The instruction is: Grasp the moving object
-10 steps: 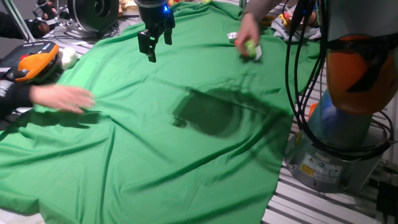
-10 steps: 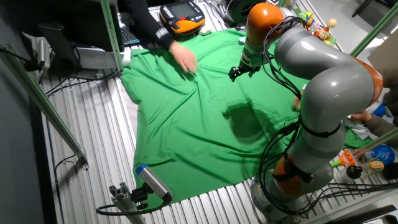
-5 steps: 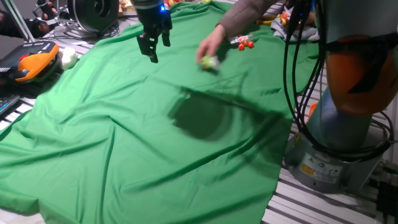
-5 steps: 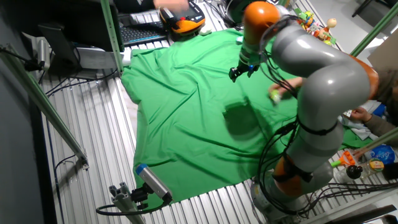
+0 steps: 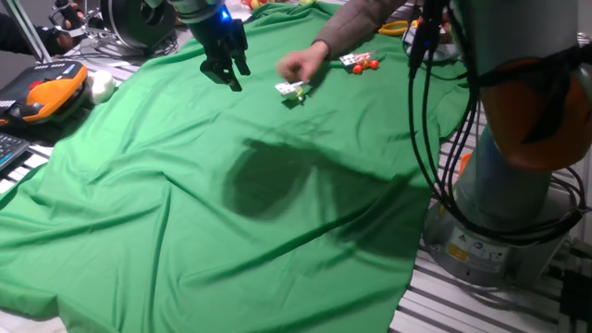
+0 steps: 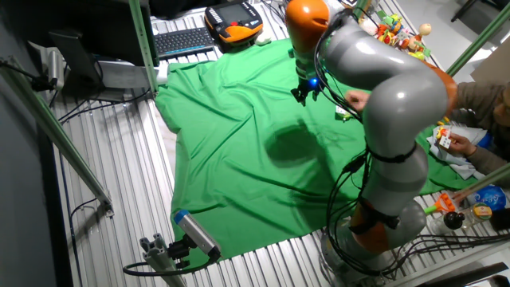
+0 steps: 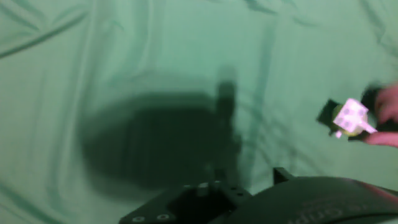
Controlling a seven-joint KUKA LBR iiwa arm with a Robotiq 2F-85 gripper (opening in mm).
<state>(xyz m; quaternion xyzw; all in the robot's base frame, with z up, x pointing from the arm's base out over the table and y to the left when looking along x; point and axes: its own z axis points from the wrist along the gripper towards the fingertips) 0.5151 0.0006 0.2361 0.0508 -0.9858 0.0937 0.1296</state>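
Note:
The moving object (image 5: 293, 90) is a tiny white toy with a yellow-green part. It lies on the green cloth (image 5: 166, 240) under a person's hand (image 5: 301, 65), which touches it. My gripper (image 5: 228, 74) hangs open and empty above the cloth, to the left of the toy. In the other fixed view the gripper (image 6: 303, 94) is left of the toy (image 6: 343, 116). The hand view shows the toy (image 7: 349, 117) at the right edge with the person's fingers (image 7: 385, 118) on it; my own fingertips are not visible there.
A small orange-red toy (image 5: 361, 63) lies in front of the person's arm. A larger white lump (image 5: 100, 86) and an orange pendant (image 5: 46, 97) sit at the cloth's left edge. A keyboard (image 6: 183, 41) lies beyond the cloth. The robot base (image 5: 499, 231) stands at the right.
The person's hand carried the toy leftward across the cloth, closer to my gripper. My gripper turned slightly. The other hand at the cloth's left side has gone.

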